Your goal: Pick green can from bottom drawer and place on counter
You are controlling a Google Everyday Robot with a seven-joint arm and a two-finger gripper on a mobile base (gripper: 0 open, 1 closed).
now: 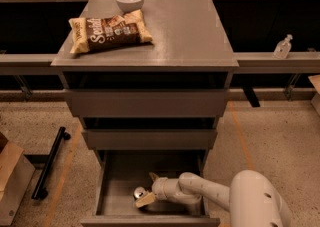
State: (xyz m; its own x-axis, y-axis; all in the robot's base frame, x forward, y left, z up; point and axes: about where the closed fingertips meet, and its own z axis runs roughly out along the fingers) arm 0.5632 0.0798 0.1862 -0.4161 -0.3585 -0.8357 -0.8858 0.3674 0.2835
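The bottom drawer (119, 176) is pulled open at the foot of the grey cabinet. The green can (139, 192) stands inside it near the front; its silver top shows and its body is dark. My gripper (148, 188) reaches into the drawer from the right on its white arm. The fingers are spread, one above and behind the can, and the lower fingertip (145, 200) is right beside the can. The can sits at the mouth of the open fingers and rests on the drawer floor. The counter (185, 26) is the broad grey top of the cabinet.
A brown chip bag (110, 32) and a white bowl (129, 0) lie on the counter's left and back. The two upper drawers are slightly open. A small bottle (282, 47) stands on the right ledge. A black bar (49, 163) and a cardboard box (12, 181) lie on the floor at left.
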